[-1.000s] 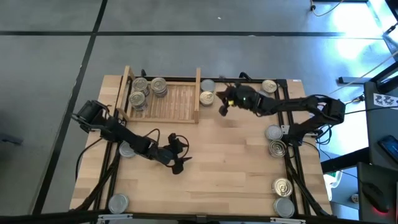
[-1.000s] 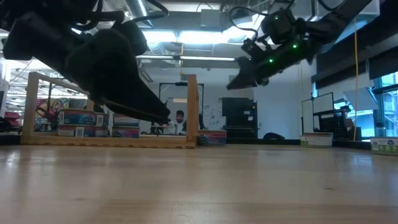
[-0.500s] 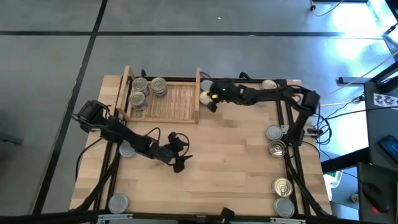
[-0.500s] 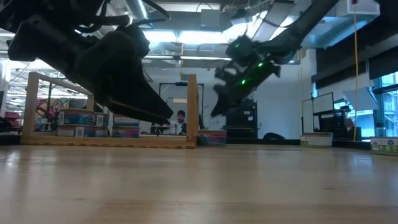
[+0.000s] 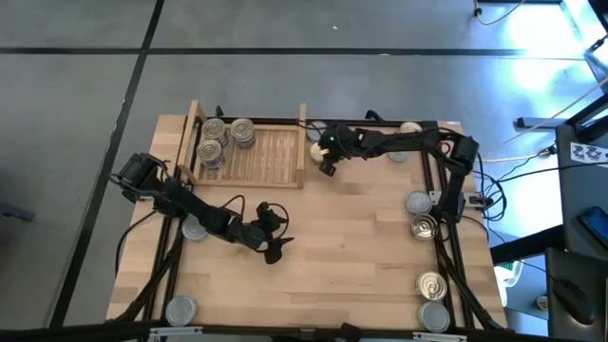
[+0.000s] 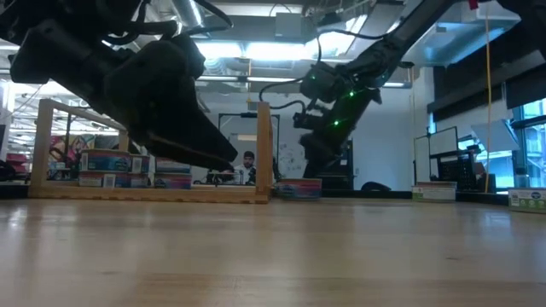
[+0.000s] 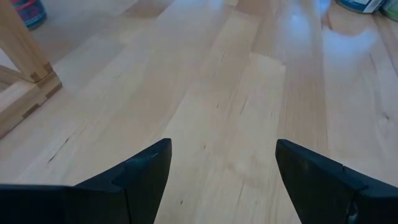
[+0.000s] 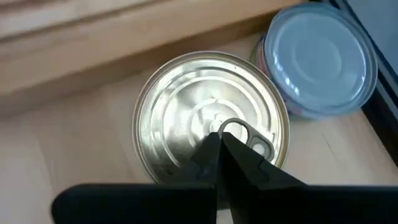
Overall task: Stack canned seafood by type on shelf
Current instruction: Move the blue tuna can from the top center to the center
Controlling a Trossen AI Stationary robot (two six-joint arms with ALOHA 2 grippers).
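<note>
A golden pull-tab can [image 8: 180, 106] stands on the table just outside the right side board of the shelf [image 5: 249, 152], with a grey-topped can [image 8: 320, 59] beside it. My right gripper [image 8: 221, 134] is shut and points steeply down over the golden can's top [image 5: 314, 149]. Several cans [image 5: 211, 141] stand stacked at the shelf's left end. My left gripper [image 7: 221, 158] hovers open over bare table near the middle [image 5: 275, 249], with nothing between its fingers. My right gripper's shut fingertips [image 8: 211, 149] stand over the pull-tab [image 8: 239, 132] in the middle of the golden can's top, coming from above at a slant. Whether they touch the tab cannot be told. The can stands upright on the table.
More cans stand along the table's right edge [image 5: 418, 201] [image 5: 425, 226] [image 5: 432, 283], at the near left corner [image 5: 180, 309] and under the left arm [image 5: 193, 228]. The shelf's right side board [image 6: 264, 149] rises close beside my right gripper [image 6: 314, 162]. The shelf's right part [image 5: 275, 157] holds no cans.
My right gripper, shut throughout, has gone toward the table's left and down to the golden can beside the shelf's right board. It has tipped from nearly level to pointing steeply down.
</note>
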